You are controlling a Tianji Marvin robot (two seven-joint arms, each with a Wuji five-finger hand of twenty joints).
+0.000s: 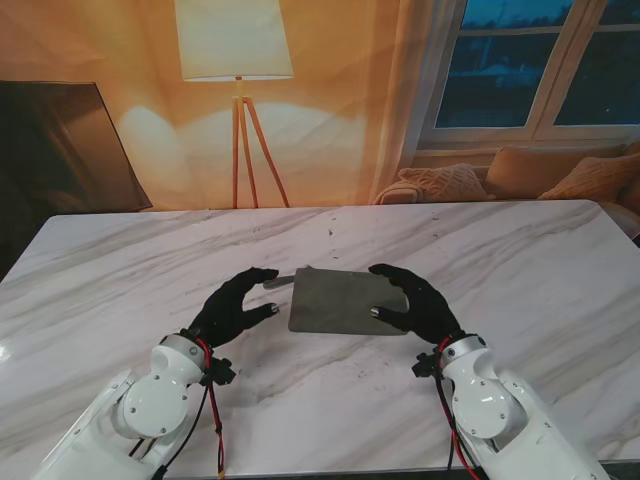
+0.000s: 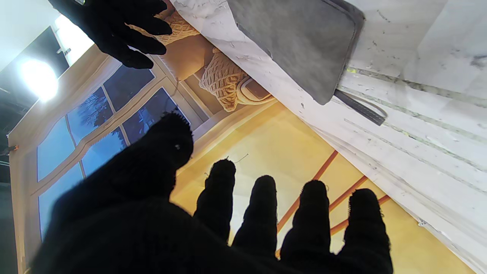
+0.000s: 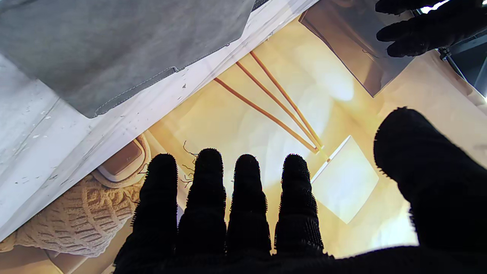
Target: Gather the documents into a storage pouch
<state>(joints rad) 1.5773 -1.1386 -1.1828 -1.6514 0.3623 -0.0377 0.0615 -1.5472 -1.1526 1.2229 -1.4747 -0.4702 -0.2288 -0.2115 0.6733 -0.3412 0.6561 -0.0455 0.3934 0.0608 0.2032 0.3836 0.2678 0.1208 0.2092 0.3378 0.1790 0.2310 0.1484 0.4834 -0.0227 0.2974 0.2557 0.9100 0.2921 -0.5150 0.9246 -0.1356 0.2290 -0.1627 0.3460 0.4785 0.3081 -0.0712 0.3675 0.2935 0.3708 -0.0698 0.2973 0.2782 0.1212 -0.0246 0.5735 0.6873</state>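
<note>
A flat grey pouch point(image 1: 343, 300) lies on the white marble table point(image 1: 130, 270), in the middle and close to me. A short dark strap point(image 1: 280, 282) sticks out from its left corner. My left hand point(image 1: 236, 305), in a black glove, hovers just left of the pouch with its fingers spread and holds nothing. My right hand point(image 1: 415, 300) reaches over the pouch's right edge, also spread and empty. The left wrist view shows the pouch point(image 2: 304, 42) and strap point(image 2: 361, 108) beyond the fingers point(image 2: 262, 205). The right wrist view shows the pouch point(image 3: 114, 49) beyond the fingers point(image 3: 247, 190). I see no documents.
Behind the table's far edge stand a floor lamp point(image 1: 237, 60) on a wooden tripod, a dark panel point(image 1: 60, 140) at the left, and a sofa with cushions point(image 1: 560, 175) under a window at the right.
</note>
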